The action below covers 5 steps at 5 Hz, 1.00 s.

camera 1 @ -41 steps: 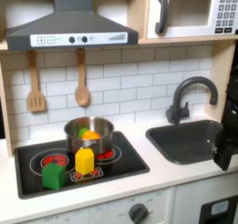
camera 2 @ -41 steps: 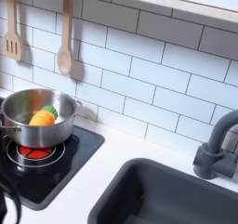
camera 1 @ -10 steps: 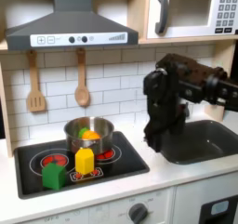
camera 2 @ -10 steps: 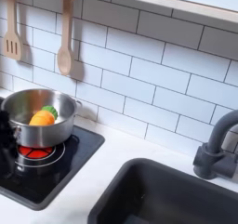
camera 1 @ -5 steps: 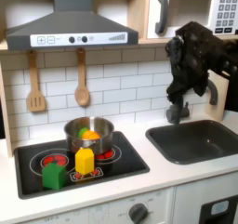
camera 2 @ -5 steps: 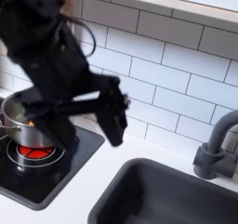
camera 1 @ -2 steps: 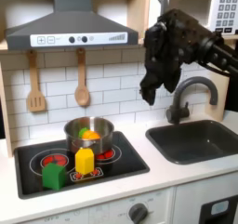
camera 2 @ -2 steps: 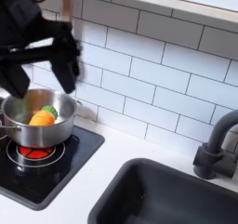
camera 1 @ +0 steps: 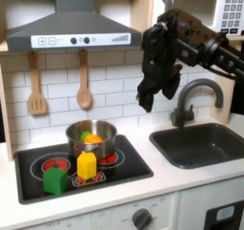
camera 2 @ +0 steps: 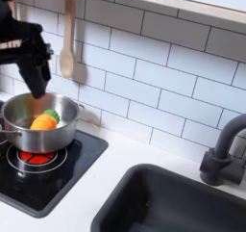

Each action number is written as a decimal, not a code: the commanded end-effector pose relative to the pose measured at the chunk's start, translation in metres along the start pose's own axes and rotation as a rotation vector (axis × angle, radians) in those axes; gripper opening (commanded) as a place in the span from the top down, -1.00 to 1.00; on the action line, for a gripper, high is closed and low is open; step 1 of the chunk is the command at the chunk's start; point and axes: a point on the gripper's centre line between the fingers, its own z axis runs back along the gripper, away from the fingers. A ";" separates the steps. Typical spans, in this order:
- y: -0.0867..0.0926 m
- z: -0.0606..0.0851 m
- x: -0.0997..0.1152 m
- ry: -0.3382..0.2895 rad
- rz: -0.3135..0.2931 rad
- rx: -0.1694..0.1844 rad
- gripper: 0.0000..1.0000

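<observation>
The gripper (camera 1: 150,102) is being held in the air above the counter, to the right of the pot in the first exterior view, with its fingers pointing downward; the jaws are parted wide, and nothing is being seen between them. In the second exterior view the gripper (camera 2: 36,86) is hanging just above the pot's rim.

The steel pot (camera 1: 91,136) is being kept on the right burner of the black stove (camera 1: 133,166), and an orange piece (camera 2: 42,123) with a green top is being held inside it. In front of the pot, a yellow block (camera 1: 87,165) and a green block (camera 1: 55,180) are being left standing on the stove, close together. Nothing is being seen between the gripper and the pot.

On the white tiled wall, a wooden spatula (camera 1: 35,86) and a wooden spoon (camera 1: 84,81) are being hung under the grey hood (camera 1: 71,29). To the first exterior view's right, a dark sink (camera 1: 200,143) with a curved tap (camera 1: 191,100) is being set into the white counter (camera 1: 157,181), and a microwave (camera 1: 195,10) is being mounted above.
</observation>
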 end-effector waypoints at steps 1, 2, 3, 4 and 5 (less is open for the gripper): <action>0.028 0.011 0.002 -0.041 0.043 0.036 -0.08; 0.036 0.016 0.004 -0.066 0.061 0.032 1.00; 0.040 0.019 0.005 -0.086 0.075 0.030 1.00; 0.042 0.022 0.012 -0.138 0.065 0.031 1.00; 0.042 0.022 0.021 -0.178 0.069 0.019 1.00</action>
